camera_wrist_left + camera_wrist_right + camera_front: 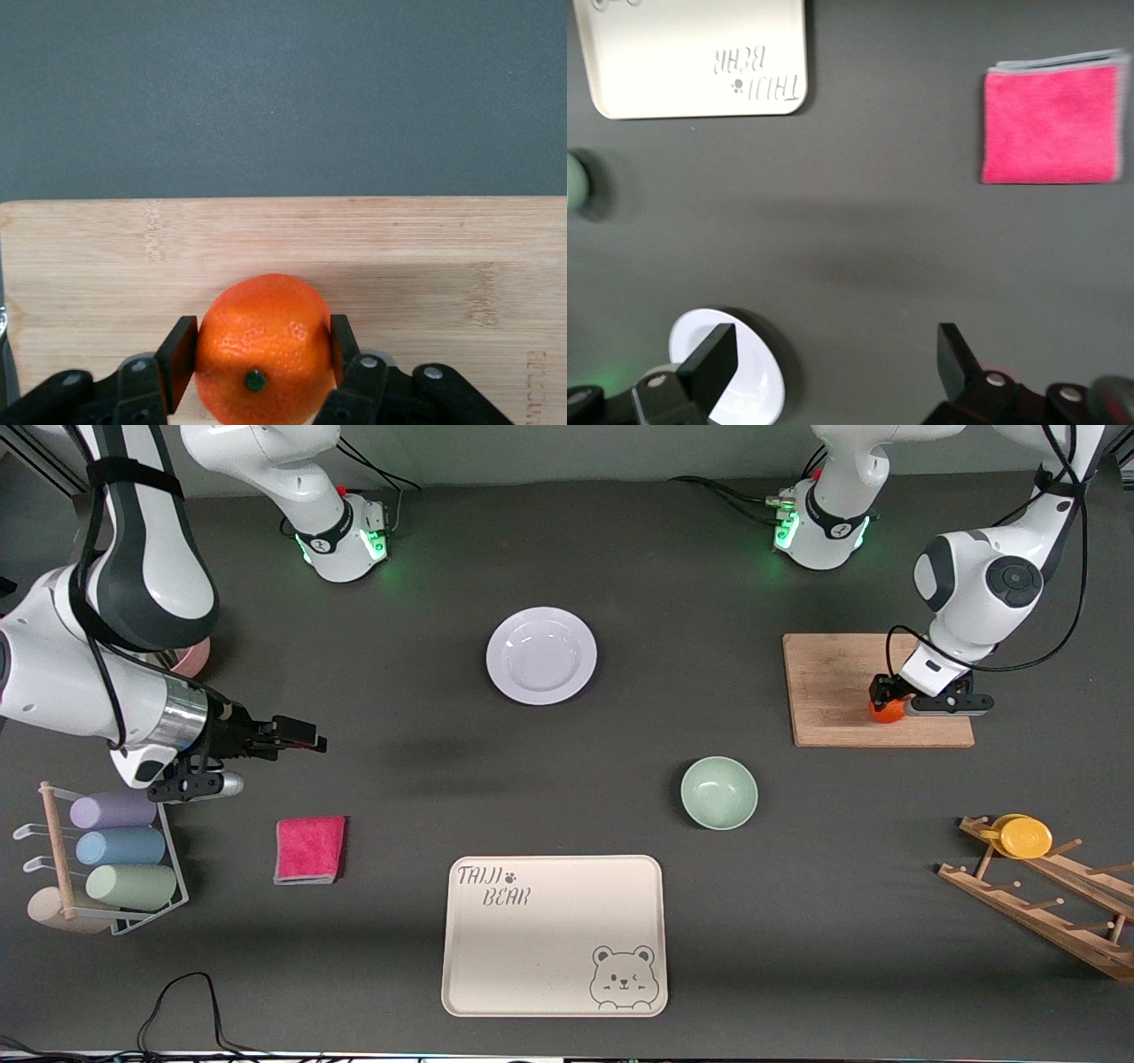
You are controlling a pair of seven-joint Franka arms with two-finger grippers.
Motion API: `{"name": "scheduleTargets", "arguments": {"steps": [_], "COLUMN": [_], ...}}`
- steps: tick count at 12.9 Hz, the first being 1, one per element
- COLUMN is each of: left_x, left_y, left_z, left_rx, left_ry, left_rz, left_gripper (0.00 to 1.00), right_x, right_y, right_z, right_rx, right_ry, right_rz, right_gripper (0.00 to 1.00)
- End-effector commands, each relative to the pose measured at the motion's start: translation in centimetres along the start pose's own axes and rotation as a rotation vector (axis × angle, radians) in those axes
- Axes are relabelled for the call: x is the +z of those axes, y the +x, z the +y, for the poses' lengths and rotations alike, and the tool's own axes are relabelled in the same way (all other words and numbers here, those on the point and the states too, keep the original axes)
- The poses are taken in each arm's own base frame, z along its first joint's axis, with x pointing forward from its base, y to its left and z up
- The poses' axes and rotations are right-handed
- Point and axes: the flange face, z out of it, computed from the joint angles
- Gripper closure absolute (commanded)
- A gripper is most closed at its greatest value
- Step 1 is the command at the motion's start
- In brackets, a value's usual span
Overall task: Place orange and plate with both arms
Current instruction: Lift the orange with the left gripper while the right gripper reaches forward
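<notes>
The orange (262, 347) sits on the wooden cutting board (833, 682) at the left arm's end of the counter, with the left end effector (889, 701) clamped around it, not yet lifted. The plate (541, 655) lies untouched mid-counter. The right end effector (306, 737) hangs spread apart over bare counter above the pink cloth (309, 849). Nearly everything seems left to do.

Cream tray (554, 934) carries printed "TAIJI BEAR" with a paw mark in the corner nearest the pink cloth (309, 849), winking bear face drawn in the opposite corner; same lettering readable in right wrist view, no other legible text
</notes>
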Motion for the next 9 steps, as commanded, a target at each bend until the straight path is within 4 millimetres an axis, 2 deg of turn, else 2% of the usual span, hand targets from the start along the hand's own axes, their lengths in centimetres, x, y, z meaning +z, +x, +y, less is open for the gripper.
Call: {"name": "scheduleTargets", "arguments": {"steps": [1, 3, 4, 5, 7, 9], "left_x": [-1.9, -5.1, -6.9, -9.4, -14.3, -19.8], "left_y": [0.7, 2.6, 3.7, 4.9, 7.1, 9.1], "left_z": [0.0, -0.2, -0.4, -0.4, 1.7, 4.6], "left_rx": [0.025, 0.035, 0.036, 0.037, 0.072, 0.083], "left_ry": [-0.003, -0.008, -0.011, -0.015, -0.034, -0.112], "left_rz": [-0.003, -0.055, -0.098, -0.123, -0.150, -0.181], "left_gripper": [1.00, 1.00, 1.00, 1.00, 1.00, 1.00], "right_x": [2.6, 4.1, 5.4, 5.0, 5.3, 6.7], "right_y": [1.5, 3.0, 3.1, 2.8, 3.2, 3.2], "right_z": [-0.4, -0.5, -0.8, -0.7, -1.1, -1.7], "right_rx": [0.026, 0.036, 0.033, 0.040, 0.041, 0.103], "right_ry": [0.073, 0.087, 0.082, 0.087, 0.097, 0.213], "right_rz": [0.006, -0.003, -0.020, -0.026, -0.021, -0.037], "right_gripper": [0.00, 0.00, 0.00, 0.00, 0.00, 0.00]}}
